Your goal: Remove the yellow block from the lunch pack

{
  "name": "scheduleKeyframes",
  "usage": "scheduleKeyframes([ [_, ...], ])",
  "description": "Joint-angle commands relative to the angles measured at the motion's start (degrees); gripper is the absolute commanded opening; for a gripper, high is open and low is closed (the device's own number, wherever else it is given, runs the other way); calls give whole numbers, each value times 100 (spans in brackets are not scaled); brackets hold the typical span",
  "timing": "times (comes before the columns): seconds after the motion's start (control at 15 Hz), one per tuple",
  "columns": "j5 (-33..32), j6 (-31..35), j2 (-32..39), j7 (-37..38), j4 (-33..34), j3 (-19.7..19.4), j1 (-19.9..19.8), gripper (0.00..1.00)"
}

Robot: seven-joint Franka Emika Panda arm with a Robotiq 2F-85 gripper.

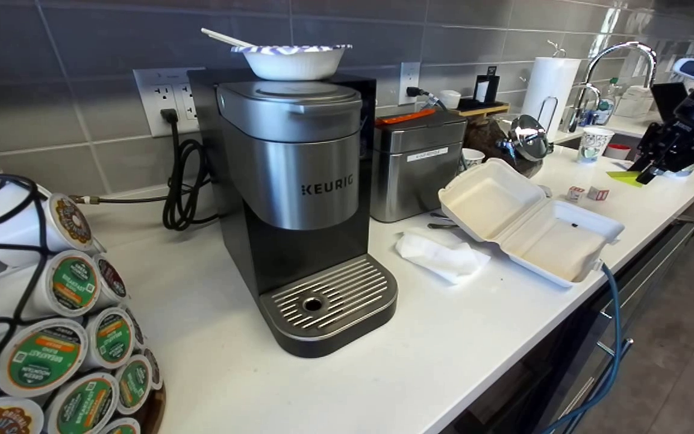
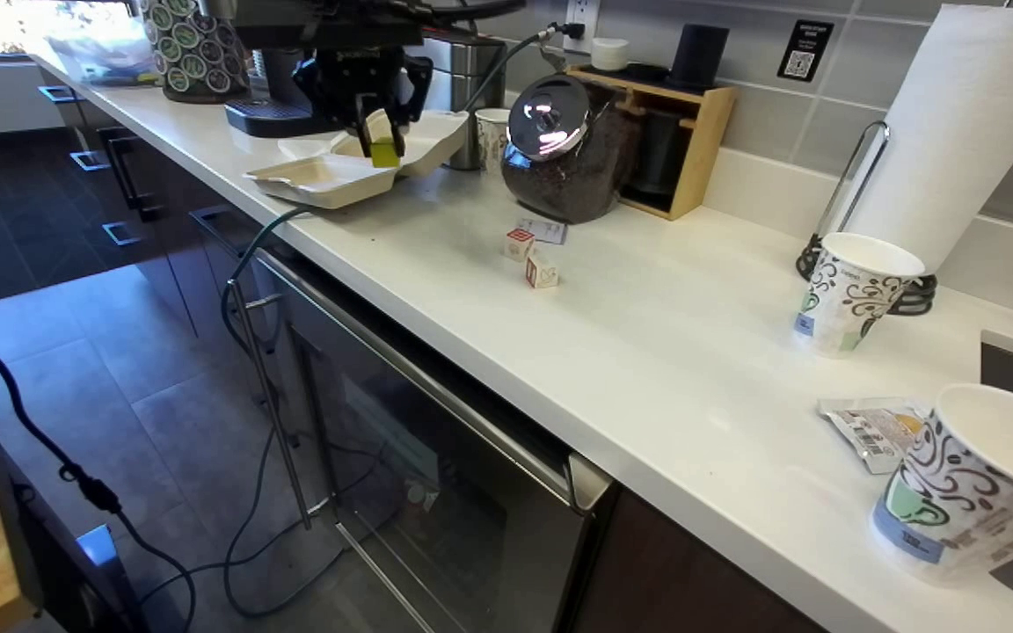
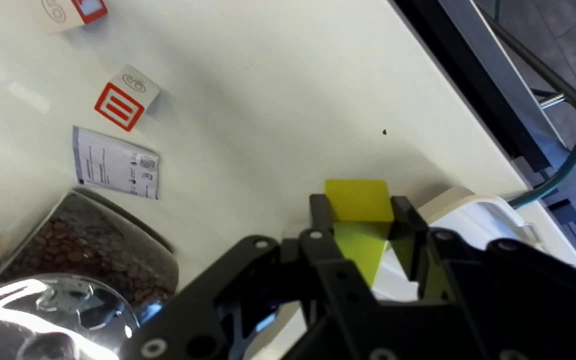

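Note:
The yellow block (image 3: 360, 202) is held between the two black fingertips of my gripper (image 3: 359, 212) in the wrist view. The yellow block also shows in both exterior views (image 1: 626, 177) (image 2: 385, 154). The gripper (image 2: 382, 145) holds it above the counter, near the lunch pack. The lunch pack (image 1: 564, 232) is a white foam box lying open on the counter, with a small dark speck in its near half. It also shows in an exterior view (image 2: 322, 180) behind the gripper, and partly in the wrist view (image 3: 478, 220), where the gripper hides much of it.
Two small letter blocks (image 2: 520, 244) (image 2: 542, 271) and a paper packet (image 3: 117, 162) lie on the counter. A coffee bean jar (image 2: 564, 163) stands behind. A napkin (image 1: 440, 256) and coffee machine (image 1: 305, 181) are beside the box. Paper cups (image 2: 858, 290) stand near the sink.

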Motion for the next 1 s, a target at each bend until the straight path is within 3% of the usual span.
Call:
scheduleKeyframes([
  [0.0, 201, -23, 1191, 624, 937, -7, -185, 9],
  [0.47, -202, -44, 2345, 2130, 1971, 254, -660, 9],
  [0.87, -366, -89, 2734, 2878, 2231, 514, -953, 9],
  [0.93, -395, -101, 2761, 2971, 2244, 549, -988, 42],
])
